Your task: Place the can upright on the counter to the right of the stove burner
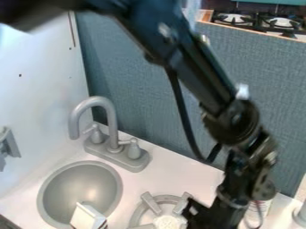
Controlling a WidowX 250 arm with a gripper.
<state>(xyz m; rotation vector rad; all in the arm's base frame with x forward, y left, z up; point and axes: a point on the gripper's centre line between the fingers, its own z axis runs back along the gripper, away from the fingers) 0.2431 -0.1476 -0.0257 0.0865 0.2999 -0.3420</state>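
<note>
The toy burner (169, 222) sits on the white surface (179, 172), with the black pincer (192, 215) right beside it. I can't tell if the pincer is open or closed. If it swung low, it might hit the burner's prongs. The loose cord (184, 112) could catch on the tap (113, 144). A can (265, 211) close by could get bumped. A white box (87, 217) is in the sink (83, 183).

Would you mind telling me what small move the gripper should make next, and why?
I would probably raise the gripper slightly before any sideways move. It hangs low, right beside the burner and its raised prongs, with a white container near its other side, so moving sideways at this height might knock one of them.
</note>
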